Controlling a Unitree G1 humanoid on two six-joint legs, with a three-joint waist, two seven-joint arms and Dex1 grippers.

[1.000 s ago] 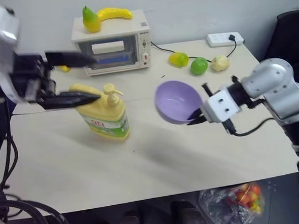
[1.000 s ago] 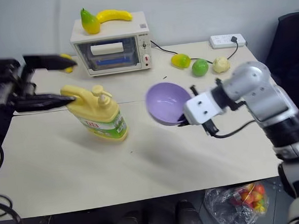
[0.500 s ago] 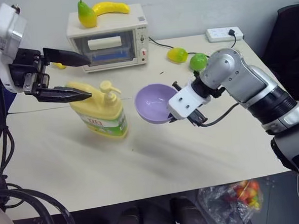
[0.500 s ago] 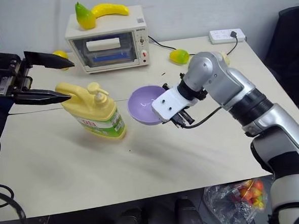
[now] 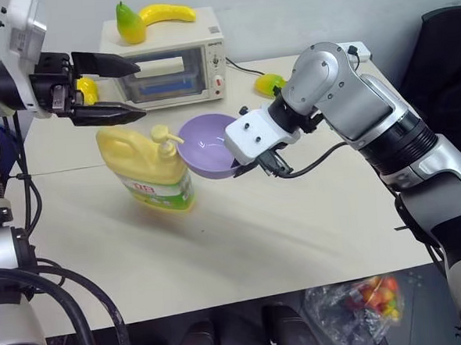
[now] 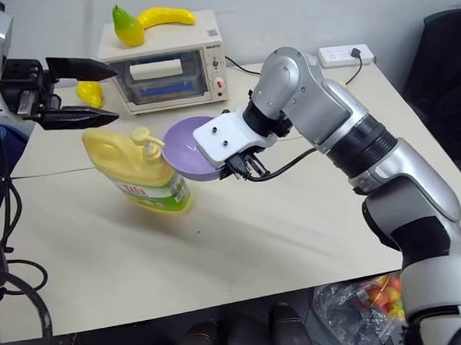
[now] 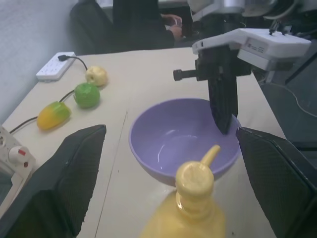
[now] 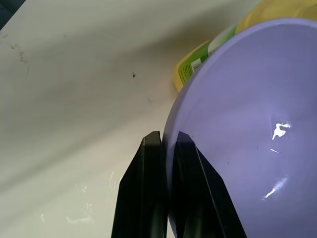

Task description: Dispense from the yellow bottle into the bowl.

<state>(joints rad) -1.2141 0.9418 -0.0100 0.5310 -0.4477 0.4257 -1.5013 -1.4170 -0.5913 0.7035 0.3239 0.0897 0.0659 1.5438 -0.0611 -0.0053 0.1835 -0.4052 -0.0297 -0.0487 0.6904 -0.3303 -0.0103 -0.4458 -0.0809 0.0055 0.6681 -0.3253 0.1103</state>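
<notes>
We have the bowl (image 5: 207,146) pinched by its rim in our right claw (image 8: 166,148), just right of the yellow bottle (image 5: 144,171) mid-table. Our left claw (image 5: 120,89) hovers wide open above the pump, seemingly unpressed; dispensing remains.

— Where's everything sitting?
— The yellow bottle (image 5: 146,170) stands on the desk (image 5: 242,234) ahead of me, and the bowl (image 5: 205,146) hangs just to its right, rim pinched in my right claw (image 8: 166,148). My left claw (image 5: 124,89) hovers above the bottle.
— And behind?
— The oven (image 5: 168,55) at the back, a pear (image 5: 129,11) and a banana (image 5: 170,13) on top.
</notes>
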